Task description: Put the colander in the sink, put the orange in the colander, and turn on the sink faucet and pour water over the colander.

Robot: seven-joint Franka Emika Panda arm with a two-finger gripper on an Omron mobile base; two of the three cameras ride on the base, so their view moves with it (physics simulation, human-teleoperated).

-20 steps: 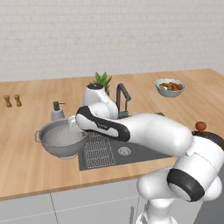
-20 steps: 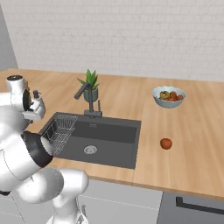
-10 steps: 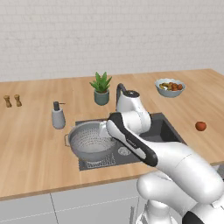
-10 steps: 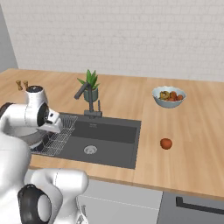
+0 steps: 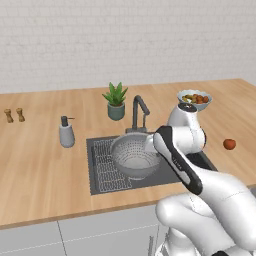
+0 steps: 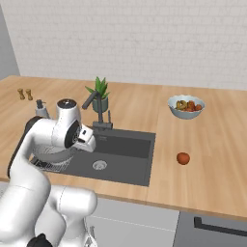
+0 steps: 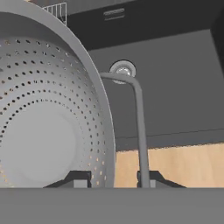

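The colander (image 7: pixel 48 109) clamped at the pincer (image 7: pixel 114 177) is matt grey perforated metal, with a smooth thin rod handle (image 7: pixel 139 127). Below the pincer, the sink (image 7: pixel 175 74) is dark, matt and smooth, its drain (image 7: pixel 123 69) brushed steel. The surrounding counter (image 5: pixel 45 170) is light wood with visible grain. The arm (image 5: pixel 210 200) has glossy white plastic shells.

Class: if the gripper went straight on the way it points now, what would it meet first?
The gripper is shut on the colander handle; straight ahead lies the sink floor near its drain, though depth is hard to judge.
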